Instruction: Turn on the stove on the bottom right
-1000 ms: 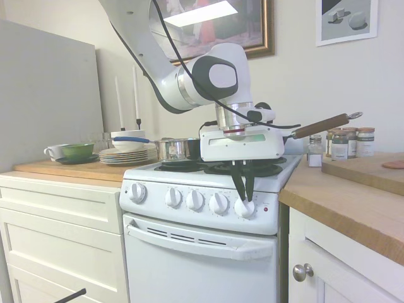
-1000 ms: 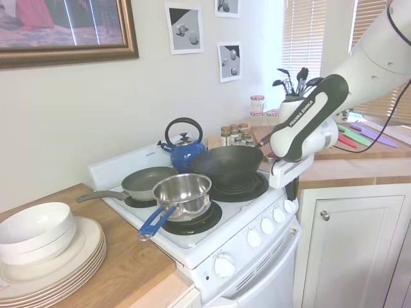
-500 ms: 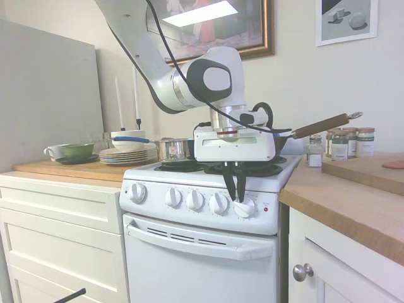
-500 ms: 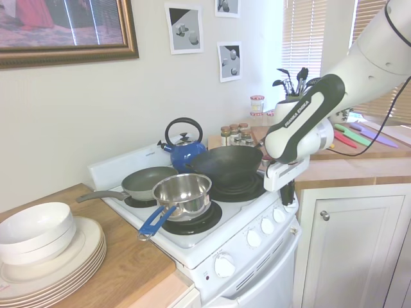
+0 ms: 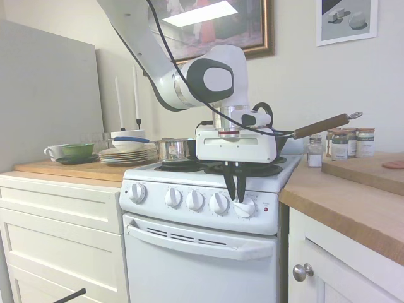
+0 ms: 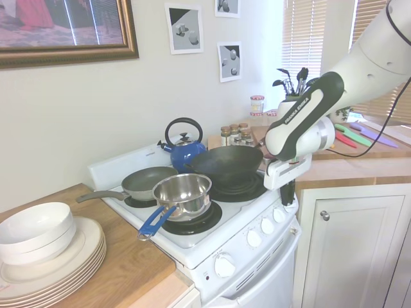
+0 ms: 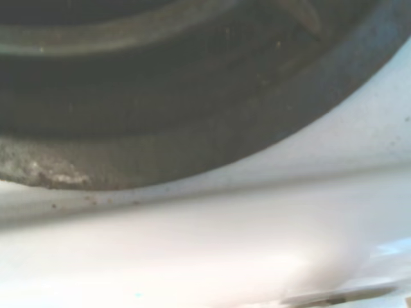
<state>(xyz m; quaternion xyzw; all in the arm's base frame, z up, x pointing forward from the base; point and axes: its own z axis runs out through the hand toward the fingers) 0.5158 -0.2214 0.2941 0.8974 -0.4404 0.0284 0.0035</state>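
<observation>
**End effector on the far-right knob**

The stove (image 5: 208,252) stood between a white cabinet (image 5: 60,240) and a wooden surface (image 5: 353,202). It had a row of five round knobs on its front. The end effector (image 5: 238,197) came straight down onto the last knob on the right (image 5: 244,207). Its two dark fingers (image 5: 231,183) were close together and looked pinched on the top of that knob. So it was closed on the knob, not open.

A small red light (image 5: 266,209) sat just beside that knob. A wok (image 6: 226,162) sat on the burner behind the arm, and a steel pot (image 6: 183,192) sat on the front burner next to it.

The step in hand was likely the twist. To do it well, the fingers should hold tight so they do not slip off the smooth round knob. The wrist should spin around the middle of the knob, not push it sideways. A slow, steady turn would be best. The wrist view showed only a blurry dark burner rim (image 7: 192,115) and white stove top.
</observation>
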